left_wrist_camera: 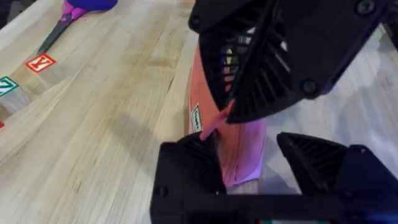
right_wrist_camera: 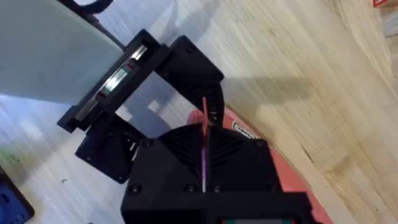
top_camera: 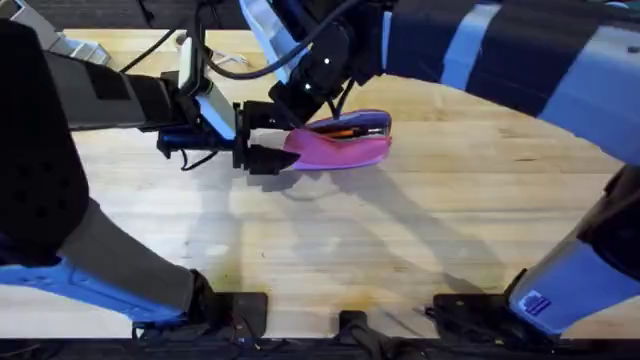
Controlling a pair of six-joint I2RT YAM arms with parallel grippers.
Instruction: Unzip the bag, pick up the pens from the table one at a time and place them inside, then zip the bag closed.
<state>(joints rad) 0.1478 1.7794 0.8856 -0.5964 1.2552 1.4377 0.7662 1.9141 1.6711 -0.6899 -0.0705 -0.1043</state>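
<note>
From my seat at the controls, nearest the arm bases the table [top_camera: 330, 270] is bare planking, and the work sits farther out, around the middle of the overhead view. There the bag [top_camera: 345, 148] lies on its side, long axis across the table, its mouth parted enough that I can see something orange inside; I take that for one of the pens, though I cannot make out a green one.

I have the left gripper [left_wrist_camera: 252, 171] at the bag's near end. Its fingers [left_wrist_camera: 193, 165] straddle that end with the pink fabric between them, still open but closing, so I judge it about to take an anchoring hold meant to stop the bag from sliding while the zipper is drawn.

Just beyond it, the right gripper [top_camera: 322, 92] comes down from above onto the top edge of the bag. In its own wrist view its fingers [right_wrist_camera: 180, 149] are clenched on a thin pink strip [right_wrist_camera: 204, 146], which I read as the zipper pull or the edge of the seam. The closing stroke is not yet under way.

Farthest off, the purple-handled scissors [left_wrist_camera: 78, 11] lie well apart from the bag.
</note>
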